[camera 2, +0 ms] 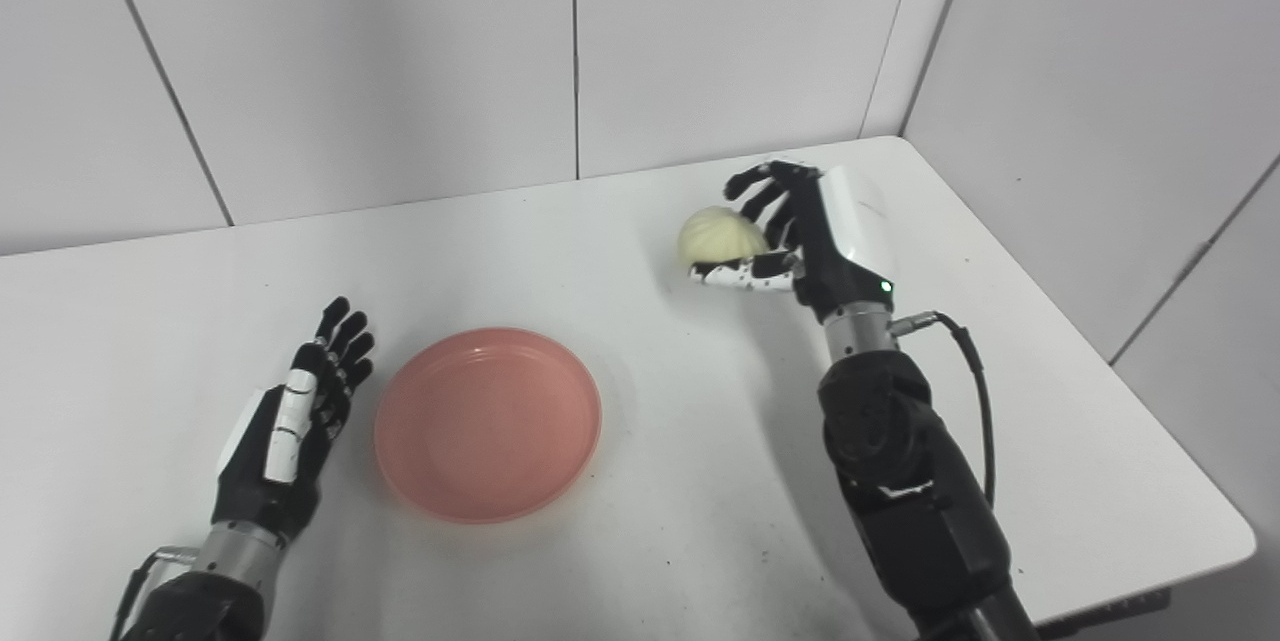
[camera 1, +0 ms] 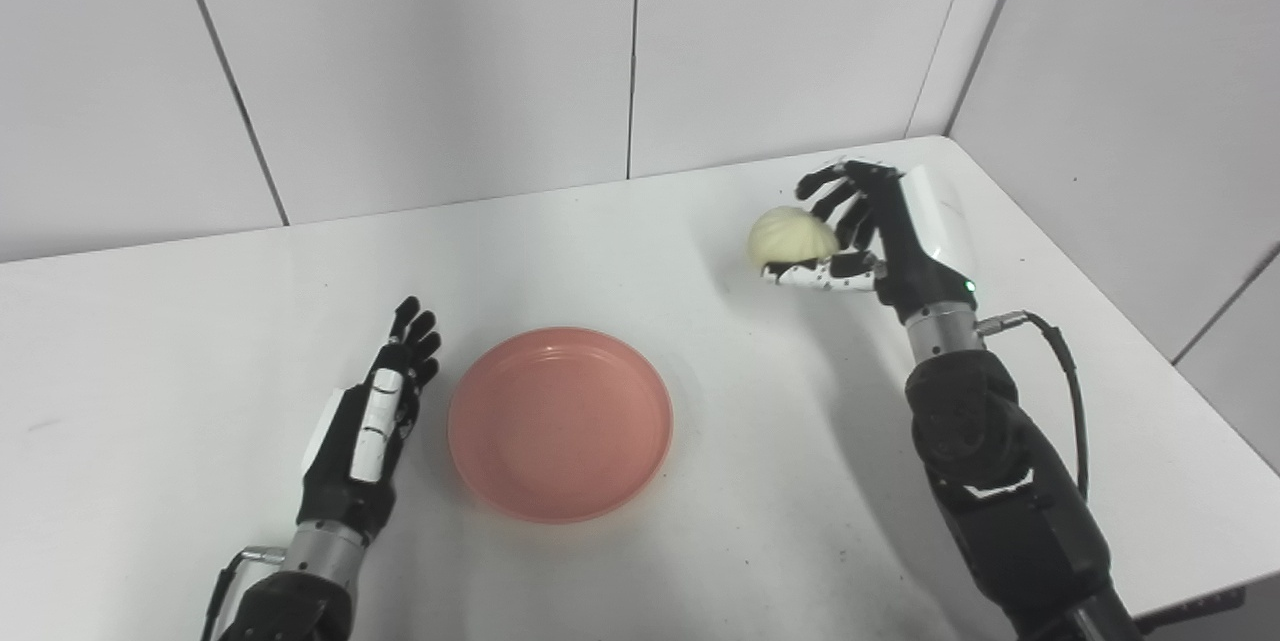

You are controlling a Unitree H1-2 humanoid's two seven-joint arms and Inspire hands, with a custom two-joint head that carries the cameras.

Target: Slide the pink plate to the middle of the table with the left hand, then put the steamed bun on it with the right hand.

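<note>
The pink plate [camera 1: 560, 421] lies empty near the middle of the white table [camera 1: 180, 321]. My left hand [camera 1: 375, 416] rests open just left of the plate, fingers straight, a small gap from its rim. The pale steamed bun [camera 1: 792, 237] is lifted above the table at the back right, its shadow to the left beneath it. My right hand [camera 1: 868, 226] is shut on the bun, thumb under it and fingers curled behind it. The bun is up and to the right of the plate.
White wall panels [camera 1: 430, 51] close off the back and the right side. The table's right edge [camera 1: 1120, 321] runs diagonally beside my right arm, and its front right corner [camera 2: 1240, 536] shows in the right eye view.
</note>
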